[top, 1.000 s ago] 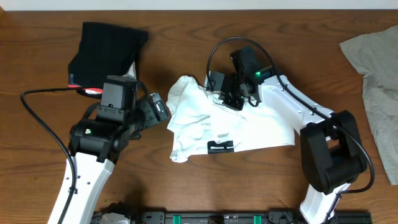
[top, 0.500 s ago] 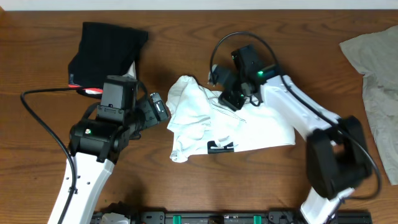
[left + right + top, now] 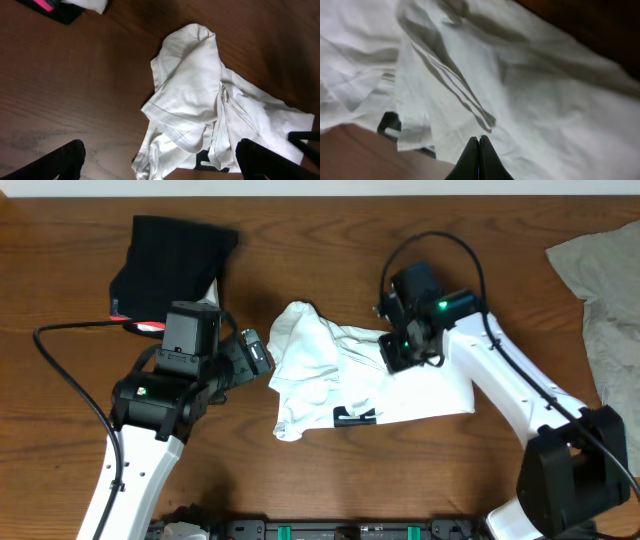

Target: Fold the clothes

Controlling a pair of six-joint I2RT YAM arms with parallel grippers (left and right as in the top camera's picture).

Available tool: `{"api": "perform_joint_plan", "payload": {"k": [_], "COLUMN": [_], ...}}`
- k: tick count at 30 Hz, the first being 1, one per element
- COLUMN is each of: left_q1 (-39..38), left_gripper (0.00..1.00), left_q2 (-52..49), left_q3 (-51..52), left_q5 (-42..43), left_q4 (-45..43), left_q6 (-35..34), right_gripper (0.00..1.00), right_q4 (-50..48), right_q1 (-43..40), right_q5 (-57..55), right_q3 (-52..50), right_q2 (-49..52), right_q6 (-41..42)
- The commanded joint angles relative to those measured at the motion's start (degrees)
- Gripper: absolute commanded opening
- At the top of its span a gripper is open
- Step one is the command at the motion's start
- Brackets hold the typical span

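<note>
shirt: white T-shirt (image 3: 340, 375) lies crumpled mid-bench (image 3: 290, 480). Its left half is bunched into a hump, its right half flatter, with black print near its near hem.
other clothes: black garment (image 3: 170, 255) with a red edge sits by the far-left corner. Grey-beige garment (image 3: 605, 290) lies along the right edge. Both are well apart from the shirt.
handling: my read is light, limp and no stiffness. It will drape and drag, layers slide over each other, and a pinch can pick up two plies or none. Not fragile.
where to grip: probably at a hem or sleeve edge. The folded seam ridge in the right wrist view looks easiest to pinch. Avoid the flat middle.
right end effector (image 3: 479, 150): fingers pressed together, tips over the shirt's far-right part, just short of that ridge. No cloth is visible between them, and I cannot tell whether a thin ply is caught.
left end effector (image 3: 162, 162): fingers wide apart, holding nothing. It hovers off the shirt's left side, facing the hump.
risk: a closed pinch that missed will lift nothing.
</note>
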State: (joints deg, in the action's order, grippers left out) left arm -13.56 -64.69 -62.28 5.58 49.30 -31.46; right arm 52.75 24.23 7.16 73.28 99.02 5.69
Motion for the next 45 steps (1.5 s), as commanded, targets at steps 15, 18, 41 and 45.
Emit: {"api": "perform_joint_plan", "payload": {"k": [15, 18, 41, 45], "left_q1": [0.1, 0.1, 0.1, 0.1], "left_gripper": [0.98, 0.98, 0.98, 0.98], "left_q2": [-0.2, -0.2, -0.2, -0.2], "left_q3": [0.2, 0.2, 0.2, 0.2], "left_q5": [-0.7, -0.7, -0.7, -0.7], "left_q4": [0.1, 0.1, 0.1, 0.1], "left_q6": [0.3, 0.3, 0.3, 0.3], "right_gripper": [0.01, 0.01, 0.08, 0.01], "right_q4": [-13.7, -15.0, -21.1, -21.0], "right_q1": [1.3, 1.4, -1.6, -2.5], "right_q5": [-4.4, 1.4, 23.2, 22.2], "right_q3": [-14.6, -14.6, -12.3, -12.3], "right_q2": [1.1, 1.1, -3.0, -4.0], "right_q6": [11.7, 11.6, 5.4, 5.4]}}
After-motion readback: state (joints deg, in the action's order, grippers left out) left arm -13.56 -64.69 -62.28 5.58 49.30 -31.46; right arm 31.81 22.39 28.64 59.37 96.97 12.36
